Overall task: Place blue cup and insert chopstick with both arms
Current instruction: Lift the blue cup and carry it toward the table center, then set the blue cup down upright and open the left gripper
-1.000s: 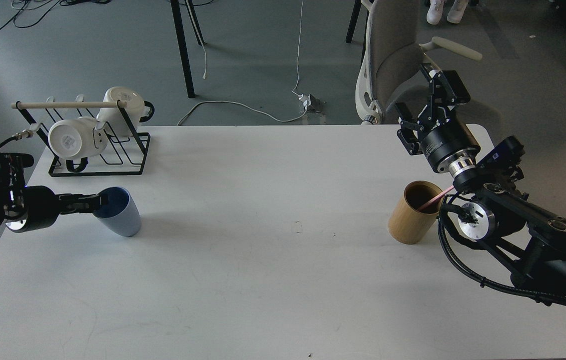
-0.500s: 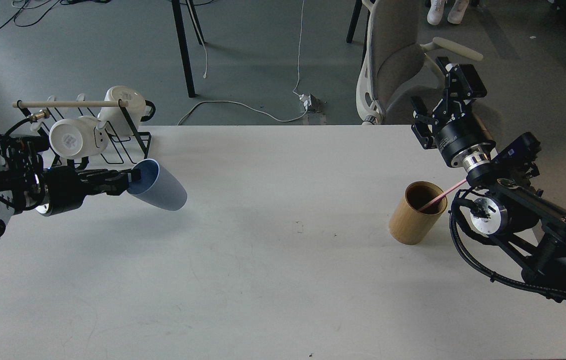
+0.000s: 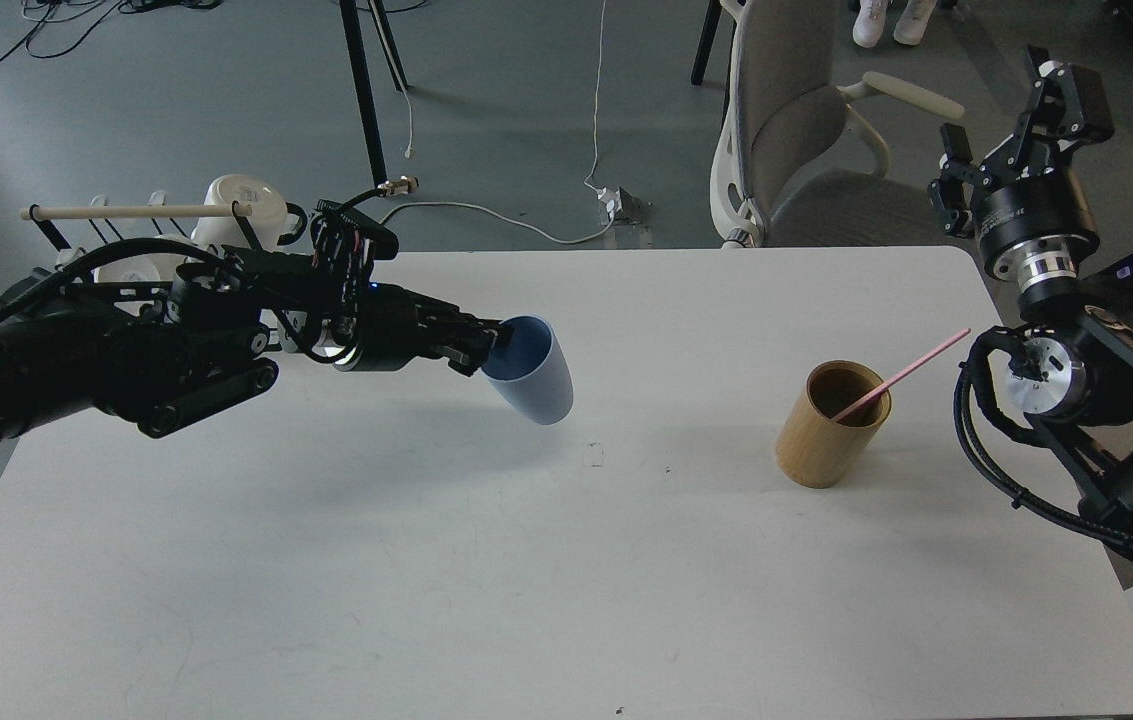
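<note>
The blue cup [image 3: 532, 374] hangs tilted above the middle of the white table [image 3: 566, 560], held by its rim. My left gripper [image 3: 493, 345] is shut on that rim, its arm reaching in from the left. A pink chopstick [image 3: 911, 366] leans out of the tan wooden holder [image 3: 829, 428] on the right of the table. My right gripper [image 3: 1031, 110] is raised high past the table's far right edge, well above the holder, open and empty.
A black wire rack [image 3: 141, 240] with white mugs and a pale wooden rod stands at the back left, partly hidden by my left arm. A grey office chair [image 3: 806, 140] stands behind the table. Cables lie on the floor.
My left arm has carried the blue cup off the table at the left and rightward to above the middle. My right gripper has risen and moved right, away from the holder.
</note>
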Motion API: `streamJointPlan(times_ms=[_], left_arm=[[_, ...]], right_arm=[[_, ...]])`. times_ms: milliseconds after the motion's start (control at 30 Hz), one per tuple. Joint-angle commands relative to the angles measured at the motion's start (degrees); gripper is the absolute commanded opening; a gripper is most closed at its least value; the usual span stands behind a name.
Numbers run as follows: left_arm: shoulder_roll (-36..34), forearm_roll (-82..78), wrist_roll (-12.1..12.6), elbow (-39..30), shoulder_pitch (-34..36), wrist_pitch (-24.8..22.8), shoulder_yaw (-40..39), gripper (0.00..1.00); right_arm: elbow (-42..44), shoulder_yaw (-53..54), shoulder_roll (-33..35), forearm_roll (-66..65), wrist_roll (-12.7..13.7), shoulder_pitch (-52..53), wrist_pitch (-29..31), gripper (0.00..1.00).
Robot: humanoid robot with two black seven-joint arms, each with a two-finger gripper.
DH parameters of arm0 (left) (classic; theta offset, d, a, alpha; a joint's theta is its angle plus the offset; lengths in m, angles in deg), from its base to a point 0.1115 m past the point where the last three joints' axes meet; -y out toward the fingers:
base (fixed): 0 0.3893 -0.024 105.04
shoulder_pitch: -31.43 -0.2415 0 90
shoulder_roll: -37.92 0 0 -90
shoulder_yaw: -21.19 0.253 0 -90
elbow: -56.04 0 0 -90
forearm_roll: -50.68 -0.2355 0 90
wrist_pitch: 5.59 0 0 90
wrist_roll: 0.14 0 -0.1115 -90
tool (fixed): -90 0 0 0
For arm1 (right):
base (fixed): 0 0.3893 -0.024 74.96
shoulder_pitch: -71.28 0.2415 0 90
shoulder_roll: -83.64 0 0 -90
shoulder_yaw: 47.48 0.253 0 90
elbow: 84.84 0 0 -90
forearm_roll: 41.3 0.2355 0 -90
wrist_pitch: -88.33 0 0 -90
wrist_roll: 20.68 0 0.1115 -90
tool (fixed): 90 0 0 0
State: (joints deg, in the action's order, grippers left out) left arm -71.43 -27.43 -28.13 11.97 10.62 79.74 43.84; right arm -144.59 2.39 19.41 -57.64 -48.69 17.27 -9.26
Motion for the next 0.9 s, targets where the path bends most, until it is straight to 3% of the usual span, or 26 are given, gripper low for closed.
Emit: streamJointPlan(times_ms=[0, 367, 500, 867], left_arm=[[4.7, -0.4, 0.0, 4.7, 0.5, 0.2, 3.6, 0.01], [6.6, -1.9, 0.0, 4.3, 1.6, 0.4, 7.9, 0.05], [6.1, -1.9, 0.0, 1.9, 1.6, 0.5, 7.3, 0.12], [-0.5, -1.1, 0.0, -5.2, 3.1, 0.4, 2.3, 0.47]], right_arm=[[0.2, 0.3, 0.0, 0.0, 0.0, -0.9, 0.0, 0.96], [1.4, 0.3, 0.0, 0.0, 0.0, -1.7, 0.1, 0.96], [1.4, 0.2, -0.1, 0.0, 0.0, -2.0, 0.2, 0.96], [1.2, 0.0, 0.0, -0.1, 0.0, -2.4, 0.6, 0.96]])
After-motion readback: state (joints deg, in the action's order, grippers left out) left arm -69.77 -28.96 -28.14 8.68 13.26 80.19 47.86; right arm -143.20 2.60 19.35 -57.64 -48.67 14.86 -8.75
